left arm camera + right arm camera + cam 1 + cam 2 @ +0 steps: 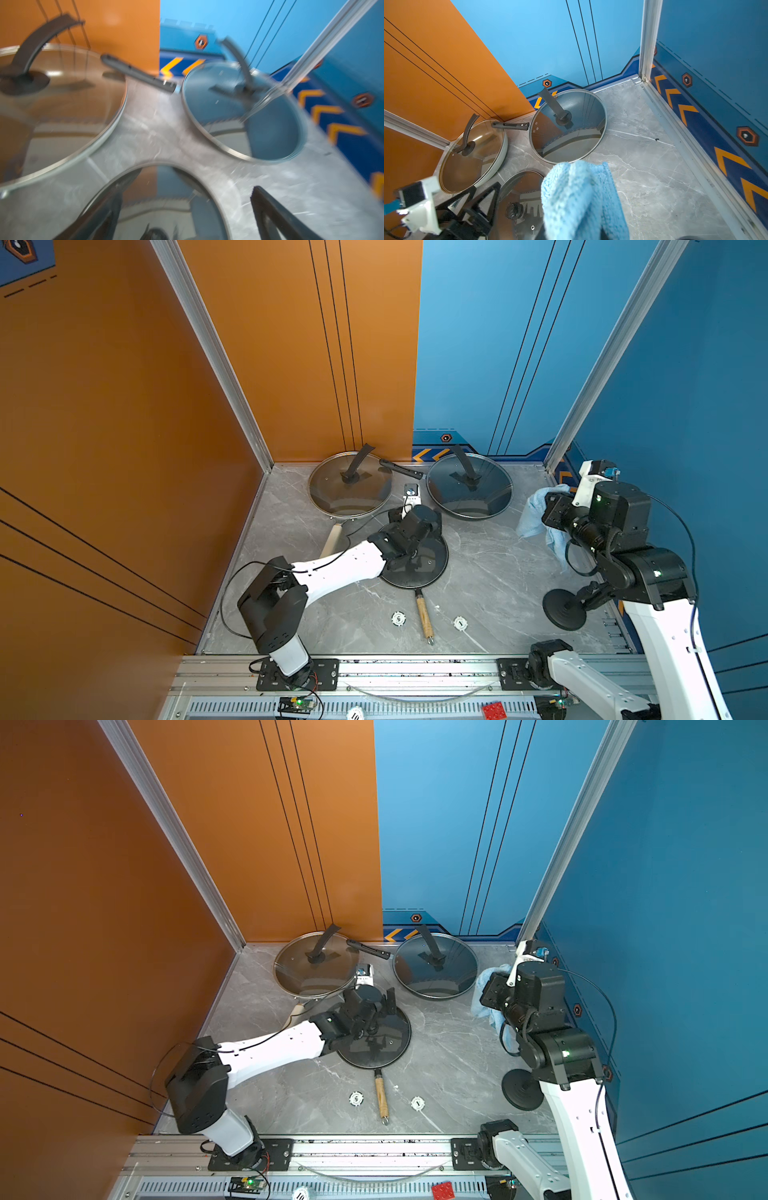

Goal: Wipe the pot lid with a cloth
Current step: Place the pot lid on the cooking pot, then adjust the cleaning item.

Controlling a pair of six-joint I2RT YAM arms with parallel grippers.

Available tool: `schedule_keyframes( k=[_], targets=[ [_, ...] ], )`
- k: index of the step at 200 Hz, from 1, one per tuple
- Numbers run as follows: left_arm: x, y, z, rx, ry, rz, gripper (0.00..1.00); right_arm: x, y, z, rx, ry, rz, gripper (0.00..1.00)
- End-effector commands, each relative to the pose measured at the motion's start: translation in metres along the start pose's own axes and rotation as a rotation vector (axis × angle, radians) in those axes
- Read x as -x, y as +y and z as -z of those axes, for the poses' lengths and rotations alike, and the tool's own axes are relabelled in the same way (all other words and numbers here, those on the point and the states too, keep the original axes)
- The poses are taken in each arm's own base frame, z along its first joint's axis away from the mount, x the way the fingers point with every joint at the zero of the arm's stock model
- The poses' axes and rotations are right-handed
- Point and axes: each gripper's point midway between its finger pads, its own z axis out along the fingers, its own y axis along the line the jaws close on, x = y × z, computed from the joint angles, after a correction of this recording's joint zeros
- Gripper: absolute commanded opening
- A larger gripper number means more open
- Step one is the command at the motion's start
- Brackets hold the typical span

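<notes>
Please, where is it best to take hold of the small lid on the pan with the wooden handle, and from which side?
Grip the round black knob at the centre of the small lid, coming straight down from above. The lid lies flat and its glass is smooth, so the knob is the only raised part. The left gripper hangs over it, jaws open.

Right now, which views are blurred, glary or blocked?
Left wrist view: motion-blurred throughout, the lid by the orange wall smears. Right wrist view: sharp, but the cloth fills the foreground. Both top views: sharp, evenly lit, the lid by the blue wall shows reflections.
</notes>
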Motion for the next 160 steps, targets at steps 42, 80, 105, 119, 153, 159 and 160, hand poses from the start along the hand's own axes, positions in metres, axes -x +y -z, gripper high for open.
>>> schedule_keyframes(
  k=[42,80,105,119,153,159,160],
  targets=[
    [0.069,-0.064,0.039,-0.499,0.135,0.008,0.98,0.009,0.067,-0.054,0.239,0.017,-0.12,0.16],
    [0.09,-0.082,0.05,-0.698,0.019,0.127,0.98,0.015,0.111,-0.073,0.401,0.113,-0.163,0.16],
    [0.097,-0.083,0.049,-0.807,0.044,0.129,0.98,0.018,0.133,-0.079,0.503,0.13,-0.181,0.16],
    [0.103,-0.081,0.045,-0.829,0.045,0.123,0.98,0.012,0.143,-0.084,0.534,0.158,-0.178,0.16],
    [0.121,-0.08,0.029,-0.972,0.068,0.2,0.98,-0.012,0.165,-0.094,0.583,0.232,-0.145,0.16],
    [0.125,-0.082,0.029,-1.001,0.078,0.196,0.98,-0.014,0.169,-0.096,0.591,0.233,-0.143,0.16],
    [0.125,-0.082,0.03,-1.006,0.079,0.194,0.98,-0.014,0.17,-0.097,0.592,0.234,-0.143,0.16]
  ],
)
